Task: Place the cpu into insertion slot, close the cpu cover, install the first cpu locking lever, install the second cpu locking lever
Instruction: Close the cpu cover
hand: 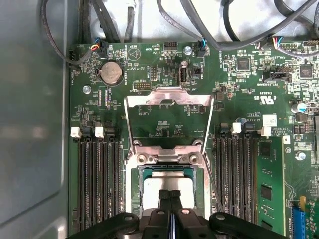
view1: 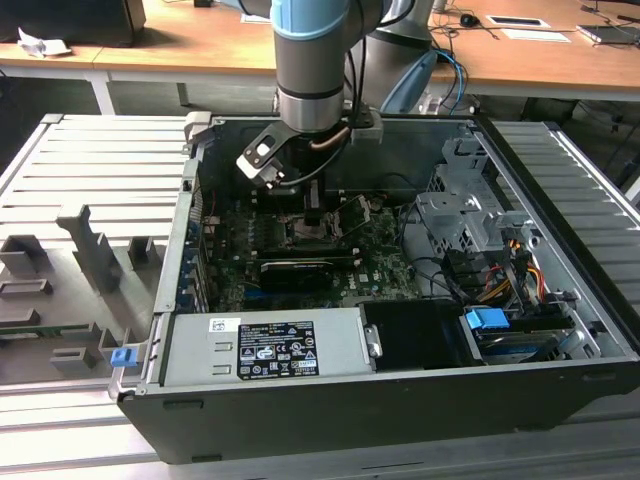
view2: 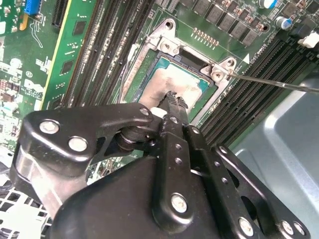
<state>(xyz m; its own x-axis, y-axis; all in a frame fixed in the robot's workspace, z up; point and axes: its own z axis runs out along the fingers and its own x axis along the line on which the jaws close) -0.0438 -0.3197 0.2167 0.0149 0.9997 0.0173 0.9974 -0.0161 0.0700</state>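
The cpu (hand: pixel 167 185), a silvery-beige square, lies flat in the insertion slot (hand: pixel 133 179), whose metal edging frames it. My gripper (hand: pixel 170 191) is shut, its black fingertips pressed together and resting on the cpu's top (view2: pixel 169 79) near one edge. The cpu cover (hand: pixel 167 97), a thin silver frame with a big window, is swung open and lies back over the board beyond the socket. A thin wire locking lever (view2: pixel 269 82) sticks out free beside the socket. In the exterior view my gripper (view1: pixel 313 218) reaches down into the open computer case over the board's middle.
Rows of black memory slots (hand: pixel 97 184) flank the socket on both sides. Cable bundles (hand: pixel 209 30) hang past the board's far edge. The grey case wall (hand: pixel 30 114) stands close on one side. A power supply (view1: pixel 265 345) and drive cage (view1: pixel 470 220) fill the case.
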